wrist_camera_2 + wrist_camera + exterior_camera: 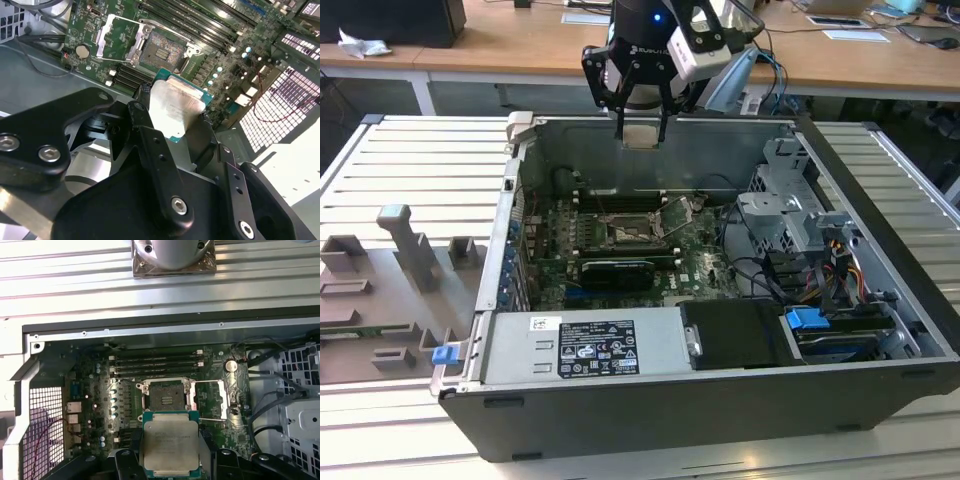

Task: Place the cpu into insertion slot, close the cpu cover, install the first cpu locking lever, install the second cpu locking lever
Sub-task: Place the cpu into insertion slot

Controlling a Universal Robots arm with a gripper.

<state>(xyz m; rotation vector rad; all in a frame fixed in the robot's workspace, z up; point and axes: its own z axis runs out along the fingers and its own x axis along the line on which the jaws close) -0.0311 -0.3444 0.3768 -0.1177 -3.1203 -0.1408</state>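
A: Gripper [641,128], state?

B: Pinching the cpu [641,137] by two opposite edges. It hangs high over the circuit board, inside the far wall of the computer case [620,420].

A: And the insertion slot [165,396]?

B: Well below the gripper, on the board and about straight below the chip. In the first wrist view it sits just beyond the chip's leading edge, and both squares look roughly lined up, edge to edge.

A: Is it blocked?

B: No. The cpu cover [210,396] is swung open and lies beside the slot, so the dark centre is bare.

A: The chip's look?

B: Flat and square, with a pale silver face turned to both wrist cameras and a green rim. It seems level in the grip.
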